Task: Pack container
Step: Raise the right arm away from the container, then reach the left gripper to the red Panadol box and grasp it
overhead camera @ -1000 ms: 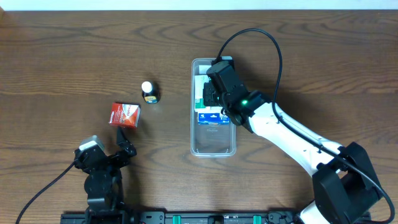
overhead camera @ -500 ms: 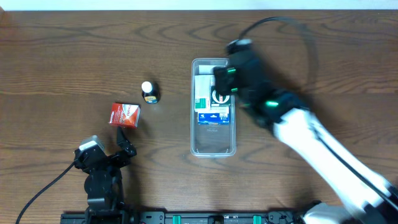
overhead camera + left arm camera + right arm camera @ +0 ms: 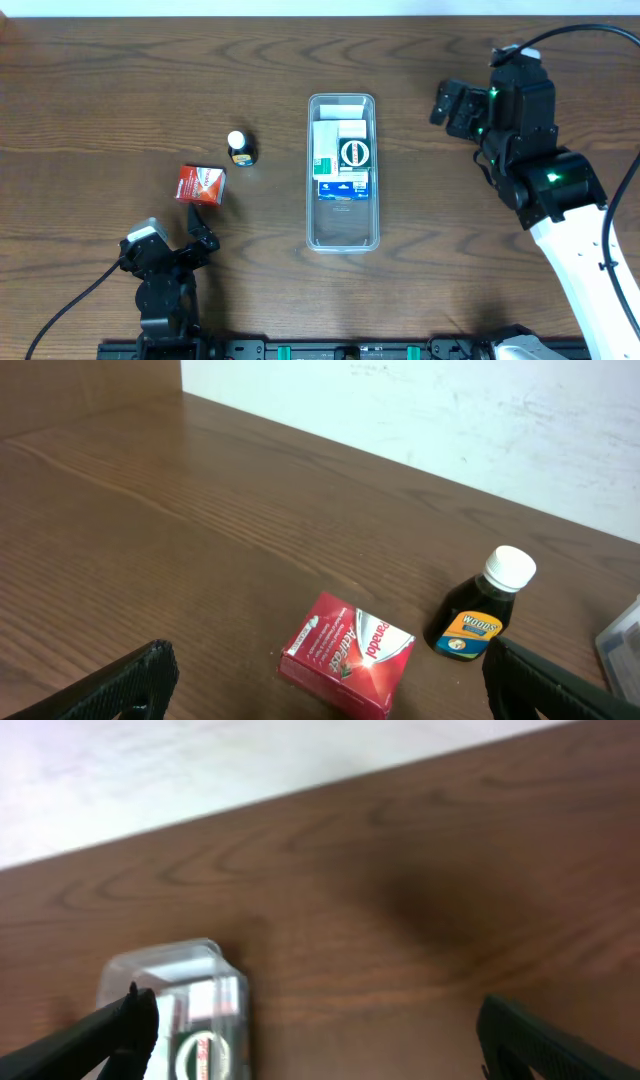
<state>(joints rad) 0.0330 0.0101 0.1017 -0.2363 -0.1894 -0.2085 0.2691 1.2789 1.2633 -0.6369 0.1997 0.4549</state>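
Container [image 3: 343, 235] part-filled, two items outside.
Your right tool [image 3: 455, 108] hangs apart, empty, at its 2 o'clock; left tool [image 3: 200, 243], apart, faces box [image 3: 201, 184] and bottle [image 3: 240, 148], likely next.

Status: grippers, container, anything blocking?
Left gripper open, empty. Right gripper open, empty, clear of container. Part-packed, near end bare. Red box, bottle outside it; nothing blocking.
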